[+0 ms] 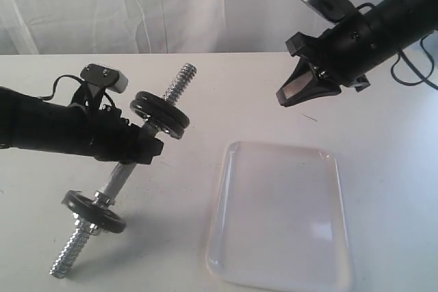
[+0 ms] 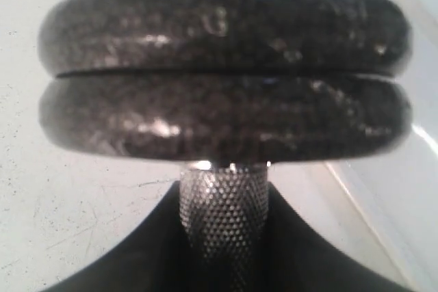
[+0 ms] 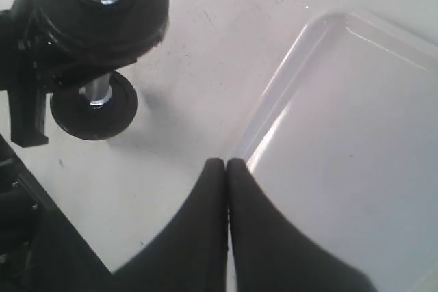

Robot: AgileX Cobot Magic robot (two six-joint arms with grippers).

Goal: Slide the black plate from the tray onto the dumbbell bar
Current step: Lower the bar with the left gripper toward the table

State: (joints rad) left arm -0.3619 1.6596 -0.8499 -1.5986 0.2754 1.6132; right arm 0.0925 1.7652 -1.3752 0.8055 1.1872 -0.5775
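1. Tray [image 1: 226, 189]: shallow white glossy rectangle with rounded corners, lying flat at the near right of the white table [image 1: 383, 141].
2. Dumbbell bar [image 1: 113, 181]: chrome, held tilted on the near left. Its lower threaded end is nearest the exterior camera, and its upper threaded end rises toward the far side. It is well apart from the tray.
3. Lower black disc [image 1: 96, 211]: mounted on the bar just above the lower thread.
4. Left gripper [image 1: 142, 147]: clamped across the knurled middle of the bar. The wrist view shows the knurling wedged between its two dark fingers.
5. Black plate [image 1: 159, 106]: on the bar beyond the left gripper, below the upper thread. It is off the tray and sits flush against a second matching disc [image 1: 168, 126]; a thin seam divides the pair edge-on.
6. Right gripper [image 1: 287, 95]: raised above the table beyond the tray's far edge. Its fingers [image 3: 205, 223] are pressed together with nothing between them.
7. White curtain [image 1: 171, 5]: hangs behind the table.
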